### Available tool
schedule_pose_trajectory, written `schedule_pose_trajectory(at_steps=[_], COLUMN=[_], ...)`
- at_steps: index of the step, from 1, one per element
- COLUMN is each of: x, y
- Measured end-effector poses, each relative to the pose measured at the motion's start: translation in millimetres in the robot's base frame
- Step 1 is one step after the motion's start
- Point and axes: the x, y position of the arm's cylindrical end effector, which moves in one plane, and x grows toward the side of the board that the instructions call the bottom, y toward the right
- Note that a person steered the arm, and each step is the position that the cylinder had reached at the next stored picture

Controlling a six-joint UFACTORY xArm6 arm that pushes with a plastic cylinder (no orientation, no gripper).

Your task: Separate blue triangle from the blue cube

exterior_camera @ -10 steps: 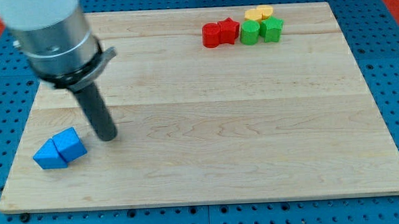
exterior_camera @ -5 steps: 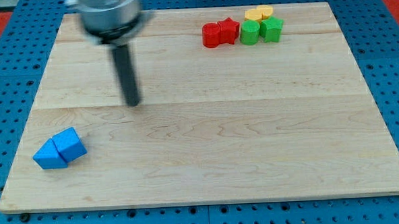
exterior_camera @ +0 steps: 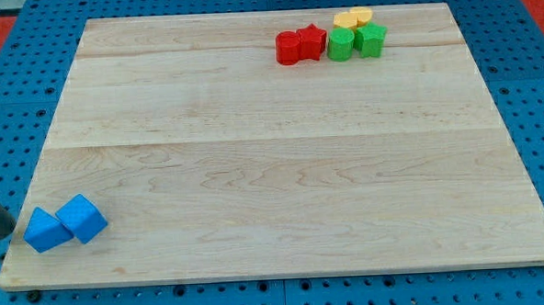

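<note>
The blue triangle (exterior_camera: 45, 229) and the blue cube (exterior_camera: 82, 218) lie side by side and touching near the bottom left corner of the wooden board (exterior_camera: 273, 171). The triangle is on the left, the cube on the right. Only a short dark piece of my rod shows at the view's left edge. My tip (exterior_camera: 2, 238) is just left of the blue triangle, close to it; I cannot tell whether it touches.
At the view's top right sits a tight cluster: a red block (exterior_camera: 289, 48), a red star (exterior_camera: 311, 42), two green blocks (exterior_camera: 341, 45) (exterior_camera: 371, 40) and two yellow blocks (exterior_camera: 354, 18) behind them. A blue pegboard (exterior_camera: 535, 279) surrounds the board.
My rod has left the board's left part and now shows at the left edge. The blue pair lies further down and to the left than before, still touching.
</note>
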Motion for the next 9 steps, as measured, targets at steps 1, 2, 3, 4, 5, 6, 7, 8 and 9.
schedule_pose_trajectory(at_steps=[1, 2, 3, 4, 5, 6, 7, 8, 9], x=[22, 54, 44, 22, 22, 22, 19, 14, 12], y=[28, 28, 28, 41, 45, 45, 45, 45, 45])
